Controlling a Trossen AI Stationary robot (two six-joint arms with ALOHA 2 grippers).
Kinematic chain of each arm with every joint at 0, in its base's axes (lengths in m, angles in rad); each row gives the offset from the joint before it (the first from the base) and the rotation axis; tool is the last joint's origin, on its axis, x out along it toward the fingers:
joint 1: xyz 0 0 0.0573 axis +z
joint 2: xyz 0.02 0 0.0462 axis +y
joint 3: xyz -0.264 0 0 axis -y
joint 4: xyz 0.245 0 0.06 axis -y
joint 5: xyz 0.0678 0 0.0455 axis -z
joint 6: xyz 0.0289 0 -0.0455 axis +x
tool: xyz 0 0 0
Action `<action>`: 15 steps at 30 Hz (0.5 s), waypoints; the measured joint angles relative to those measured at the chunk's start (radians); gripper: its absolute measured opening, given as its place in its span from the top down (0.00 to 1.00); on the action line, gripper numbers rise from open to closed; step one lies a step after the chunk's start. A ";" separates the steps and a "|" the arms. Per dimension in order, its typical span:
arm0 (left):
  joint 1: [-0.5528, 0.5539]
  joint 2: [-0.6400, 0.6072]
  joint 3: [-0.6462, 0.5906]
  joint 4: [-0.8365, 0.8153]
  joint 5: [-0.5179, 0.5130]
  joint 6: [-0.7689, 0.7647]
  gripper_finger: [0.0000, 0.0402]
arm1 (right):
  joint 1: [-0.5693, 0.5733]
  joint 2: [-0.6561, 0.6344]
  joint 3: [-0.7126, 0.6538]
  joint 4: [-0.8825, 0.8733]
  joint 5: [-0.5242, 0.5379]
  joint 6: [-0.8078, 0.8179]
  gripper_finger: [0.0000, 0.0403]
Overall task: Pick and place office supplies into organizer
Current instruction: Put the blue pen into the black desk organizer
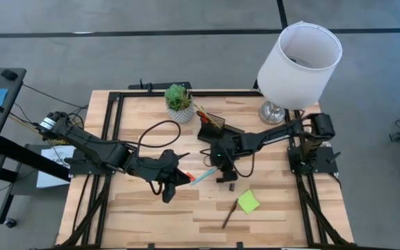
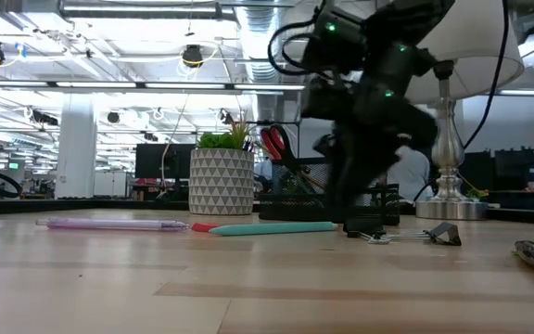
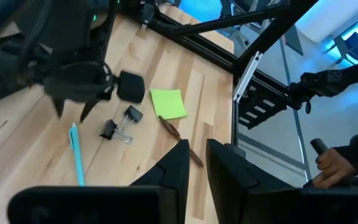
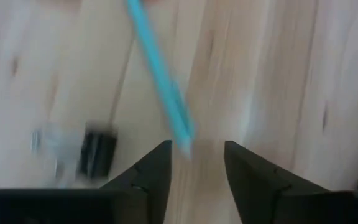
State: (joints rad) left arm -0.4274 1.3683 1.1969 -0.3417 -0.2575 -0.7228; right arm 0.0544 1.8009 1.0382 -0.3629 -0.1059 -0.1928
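- Lying flat on the wooden table (image 1: 151, 215) at the centre of the high view, the teal pen (image 1: 202, 177) sits just left of the right gripper (image 1: 226, 169); the right wrist view shows its tip (image 4: 183, 142) in the gap of the parted fingers (image 4: 149, 168), ungripped.
- The black binder clips (image 2: 406, 235) lie just beside that gripper, lower right of centre in the low view.
- The lime-green sticky-note pad (image 1: 248, 202) sits at lower centre-right of the high view, with a brown pencil (image 1: 228, 216) angled just below it.
- A pink pen (image 2: 114, 224) lies at the left of the low view.
- The black organizer (image 1: 215, 125), above centre in the high view, holds red-handled scissors (image 2: 273, 142) upright.
- The left gripper (image 1: 179, 176) hovers left of the teal pen, fingers (image 3: 178, 167) nearly together and holding nothing.
- A patterned plant pot (image 1: 179, 104) stands left of the organizer; a white lamp (image 1: 298, 59) fills the upper right.
- A person's hand (image 3: 335, 163) shows at the right edge of the left wrist view.
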 joint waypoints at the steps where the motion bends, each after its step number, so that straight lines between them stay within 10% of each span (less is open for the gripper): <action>1: 0.000 0.001 0.000 -0.001 -0.001 -0.001 0.89 | 0.002 0.012 0.005 0.020 0.000 0.000 0.63; 15: 0.000 0.007 0.000 -0.008 -0.001 -0.041 0.89 | 0.050 0.096 0.007 0.017 0.069 -0.025 0.62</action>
State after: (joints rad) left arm -0.4274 1.3754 1.1969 -0.3494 -0.2584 -0.7639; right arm 0.1047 1.8969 1.0454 -0.3461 -0.0371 -0.2176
